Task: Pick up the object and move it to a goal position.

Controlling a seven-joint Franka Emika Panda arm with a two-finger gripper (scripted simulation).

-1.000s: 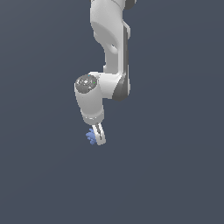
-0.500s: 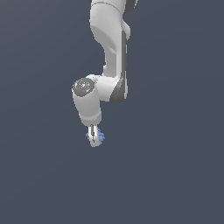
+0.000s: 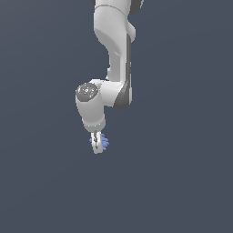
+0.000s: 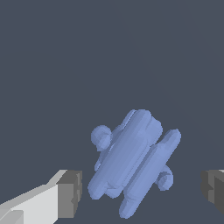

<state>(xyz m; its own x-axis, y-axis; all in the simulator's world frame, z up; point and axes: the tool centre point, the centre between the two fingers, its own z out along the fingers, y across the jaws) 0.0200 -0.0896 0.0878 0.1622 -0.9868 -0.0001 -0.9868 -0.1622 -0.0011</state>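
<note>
The white claw (image 3: 97, 146) hangs from the arm (image 3: 113, 54), pointing toward 6 o'clock. Its fingers stand spread either side of the blue knobby object (image 4: 133, 159); actual contact cannot be told. No writing is legible.

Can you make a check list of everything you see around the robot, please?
Surface: plain dark blue-grey ground, no edges or marks seen.
Job's things: small periwinkle-blue knobby cluster, sitting between the jaws; goal spot not seen.
Clutter: nothing seen.
Grippers: white gripper pointing down, jaws open; in the wrist view its dark grey pads show a gap to the cluster on both sides.
Cables: nothing seen.
Surroundings: only the white robot arm; cannot tell if the cluster is lifted.
</note>
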